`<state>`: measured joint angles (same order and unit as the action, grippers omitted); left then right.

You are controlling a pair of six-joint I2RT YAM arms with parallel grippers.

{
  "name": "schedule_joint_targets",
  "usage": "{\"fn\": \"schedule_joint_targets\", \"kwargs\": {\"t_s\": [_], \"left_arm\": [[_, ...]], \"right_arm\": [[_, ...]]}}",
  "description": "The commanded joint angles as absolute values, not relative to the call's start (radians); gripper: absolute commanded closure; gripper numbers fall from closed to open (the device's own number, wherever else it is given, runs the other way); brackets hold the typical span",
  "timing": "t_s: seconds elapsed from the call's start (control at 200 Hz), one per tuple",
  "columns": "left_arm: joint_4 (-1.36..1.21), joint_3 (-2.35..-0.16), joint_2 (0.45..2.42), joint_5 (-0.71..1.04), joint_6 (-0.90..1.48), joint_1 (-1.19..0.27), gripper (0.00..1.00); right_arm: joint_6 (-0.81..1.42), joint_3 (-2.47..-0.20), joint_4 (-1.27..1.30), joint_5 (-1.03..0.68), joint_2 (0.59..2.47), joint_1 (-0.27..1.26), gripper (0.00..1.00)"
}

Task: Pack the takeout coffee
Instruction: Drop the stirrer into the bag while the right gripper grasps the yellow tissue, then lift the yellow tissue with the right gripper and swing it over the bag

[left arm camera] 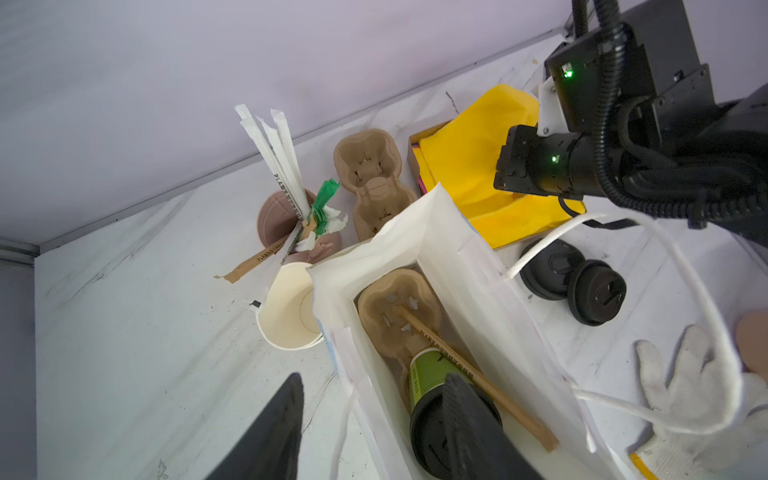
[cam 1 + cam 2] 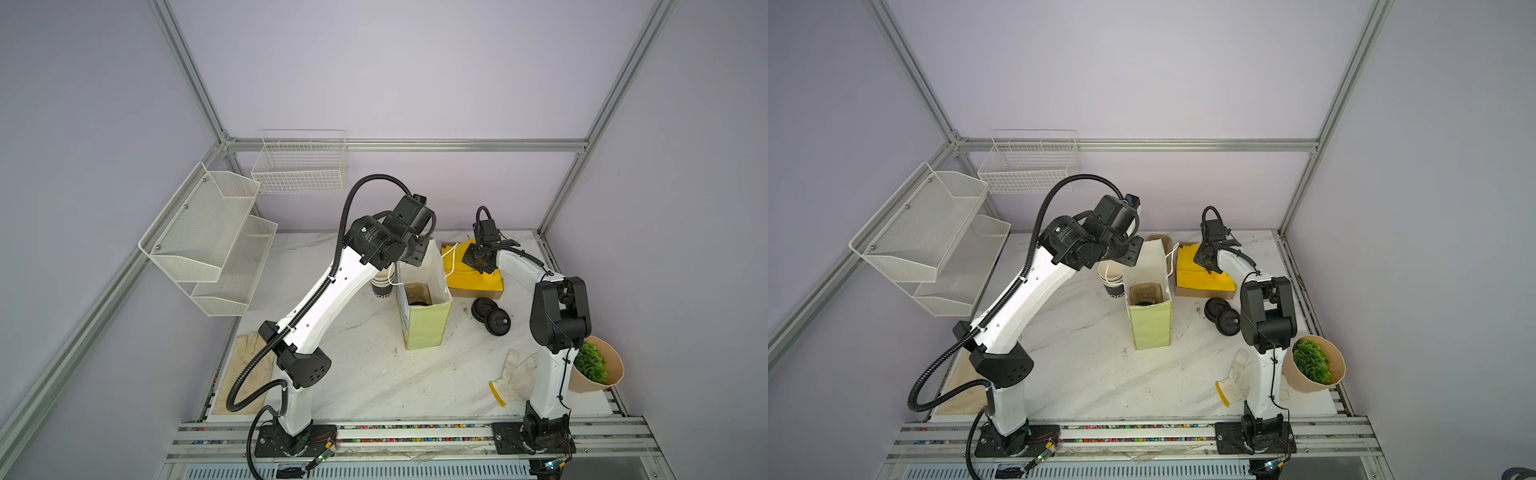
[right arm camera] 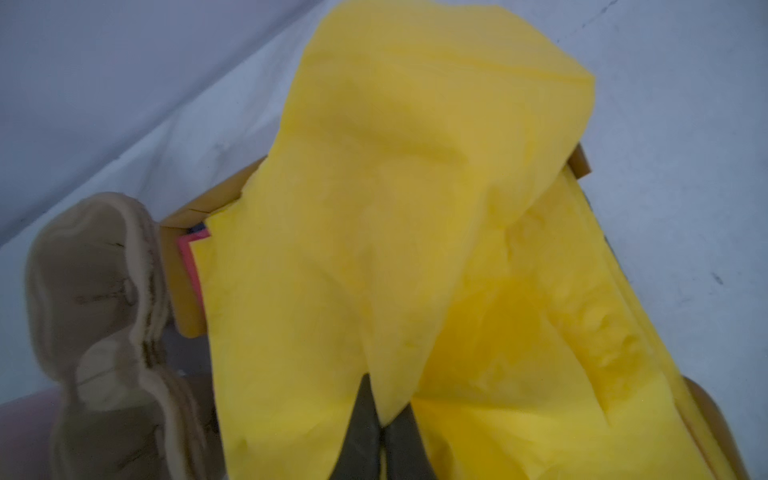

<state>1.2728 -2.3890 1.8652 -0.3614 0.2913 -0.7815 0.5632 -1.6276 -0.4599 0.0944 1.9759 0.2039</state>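
The takeout coffee [image 1: 432,374] is a green cup with a black lid. It leans in a brown pulp carrier [image 1: 399,311] at the bottom of the upright paper bag [image 1: 449,257], beside a brown wrapped stick. In both top views only its dark lid [image 2: 419,302] [image 2: 1144,300] shows inside the bag [image 2: 428,328] [image 2: 1150,328]. My left gripper [image 1: 374,377] is open and straddles the bag's wall, with one finger outside and one over the lid. My right gripper [image 3: 384,415] [image 2: 482,266] is shut on a yellow paper sheet [image 3: 415,187], lifted over its box.
Stacked white-lined cups [image 2: 382,282] [image 1: 291,311] stand left of the bag. Behind them are a pinkish cup with straws [image 1: 282,220] and spare carriers [image 1: 370,178]. Black lids [image 2: 490,316], a white glove [image 2: 515,374] and a plant pot [image 2: 594,365] lie right; wire racks [image 2: 208,241] hang left.
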Motion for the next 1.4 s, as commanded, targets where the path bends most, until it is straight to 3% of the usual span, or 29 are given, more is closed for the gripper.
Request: {"fn": "schedule_joint_targets", "kwargs": {"t_s": [0.0,0.13,0.335,0.46,0.78,1.04,1.395], "left_arm": [[1.151,-2.289,1.721,-0.448,0.275,-0.785,0.41],[1.026,-2.108,1.576,-0.498,0.275,-0.784,0.38],[0.848,-1.829,1.34,-0.545,0.266,-0.778,0.15],[0.798,-1.703,1.25,-0.565,0.26,-0.751,0.07],[0.755,-1.471,1.101,-0.522,0.329,-0.623,0.0],[0.738,-1.403,1.051,-0.505,0.354,-0.563,0.0],[0.735,-1.378,1.057,-0.508,0.35,-0.546,0.0]], "right_arm": [[0.566,-1.613,-0.442,0.125,1.853,0.194,1.0],[0.584,-1.592,-0.449,0.122,1.74,0.19,1.0],[0.57,-1.548,-0.414,0.039,1.479,0.192,1.0],[0.558,-1.545,-0.403,-0.03,1.318,0.193,1.0],[0.539,-1.522,-0.326,-0.32,1.104,0.283,1.0],[0.479,-1.533,-0.468,0.05,1.151,0.683,1.0],[0.579,-1.536,-0.606,0.348,1.292,0.908,1.0]]}}
